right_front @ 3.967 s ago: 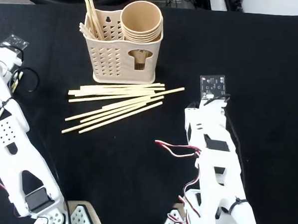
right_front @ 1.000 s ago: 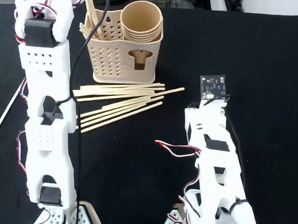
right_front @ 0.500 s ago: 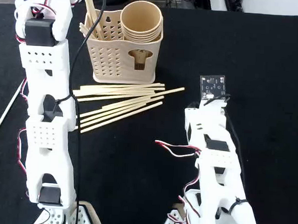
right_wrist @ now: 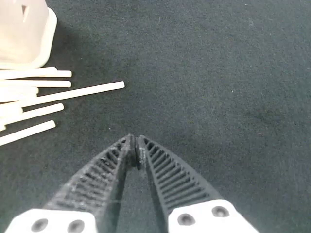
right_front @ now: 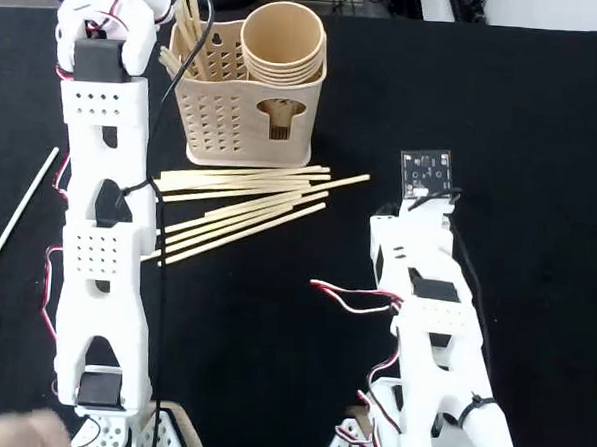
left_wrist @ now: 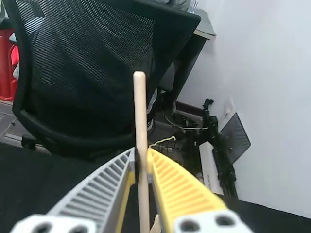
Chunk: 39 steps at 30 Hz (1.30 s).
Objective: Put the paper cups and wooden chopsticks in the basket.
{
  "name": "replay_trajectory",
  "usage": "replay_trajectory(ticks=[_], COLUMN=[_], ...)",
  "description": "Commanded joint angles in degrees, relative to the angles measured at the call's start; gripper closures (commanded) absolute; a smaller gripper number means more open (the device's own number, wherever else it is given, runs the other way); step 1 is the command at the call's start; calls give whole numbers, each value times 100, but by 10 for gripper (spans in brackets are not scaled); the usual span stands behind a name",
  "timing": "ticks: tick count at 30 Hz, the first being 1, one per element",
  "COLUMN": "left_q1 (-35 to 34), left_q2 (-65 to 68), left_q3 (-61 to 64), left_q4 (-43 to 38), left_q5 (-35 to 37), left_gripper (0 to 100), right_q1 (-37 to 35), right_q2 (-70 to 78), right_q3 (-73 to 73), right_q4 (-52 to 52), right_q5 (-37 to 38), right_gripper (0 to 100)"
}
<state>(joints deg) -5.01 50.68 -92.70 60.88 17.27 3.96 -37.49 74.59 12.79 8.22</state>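
The beige basket stands at the back of the black table, with stacked paper cups in its right half and several wooden chopsticks upright in its left half. My left arm stretches along the left side up to that left half. My left gripper is shut on one upright chopstick. A pile of loose chopsticks lies in front of the basket. My right gripper is shut on nothing, low over the table, right of the pile's ends.
A single chopstick lies apart at the table's far left edge. My right arm lies along the right middle of the table. Behind the table stands a black mesh office chair.
Since four seconds ago my left arm has swung up from the left edge to the basket. Over the last second it shifted slightly right, towards the basket. The right arm has not moved.
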Motion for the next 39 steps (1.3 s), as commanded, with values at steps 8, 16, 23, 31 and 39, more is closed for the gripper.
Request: replay_trajectory(ticks=[8,16,23,31,39], left_q1=[268,-268,-1886,-2492,-3099], left_q2=[-923,-2040,-2637,-2426,-1389], left_q3=[-268,-259,198,3749,4848], left_q4=[1653,2365,4035,3868,2435], left_q5=[-26,-290,-2444,-4932,-6505], left_gripper=[727,729,730,734,734], right_q1=[62,53,26,18,18], right_q2=[-110,-110,-110,-110,-110], right_q3=[-48,-40,-40,-22,-13], right_q4=[-114,-105,-97,-97,-97], right_q5=[-18,-18,-18,-18,-18], right_gripper=[985,985,985,985,985])
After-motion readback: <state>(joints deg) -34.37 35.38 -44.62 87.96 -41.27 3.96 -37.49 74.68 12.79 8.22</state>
